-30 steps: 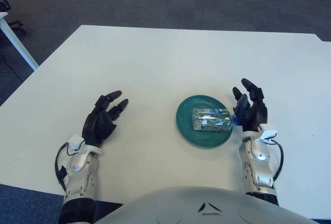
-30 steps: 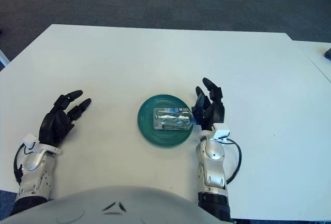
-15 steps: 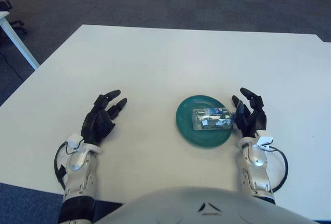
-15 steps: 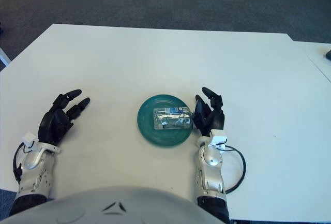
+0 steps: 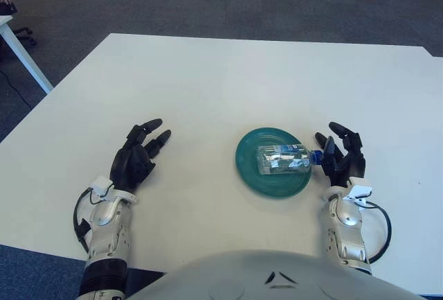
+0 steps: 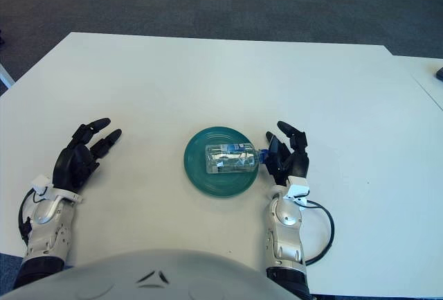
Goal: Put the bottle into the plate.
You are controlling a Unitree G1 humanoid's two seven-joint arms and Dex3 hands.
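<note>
A clear plastic bottle (image 5: 284, 159) with a blue cap lies on its side in the round teal plate (image 5: 254, 170), cap pointing right. My right hand (image 5: 340, 156) shows just right of the plate, fingers spread and holding nothing, a small gap from the bottle's cap. My left hand (image 5: 140, 150) shows well left of the plate over the white table (image 5: 208, 85), fingers relaxed and empty.
The white table's far edge runs along the top, with dark carpet beyond. Another white table's corner (image 5: 10, 33) shows at the far left, and one more table edge (image 6: 429, 71) at the far right.
My right hand has drawn back toward me and slightly right, away from the bottle. The bottle stays lying in the plate. The left hand has hardly moved.
</note>
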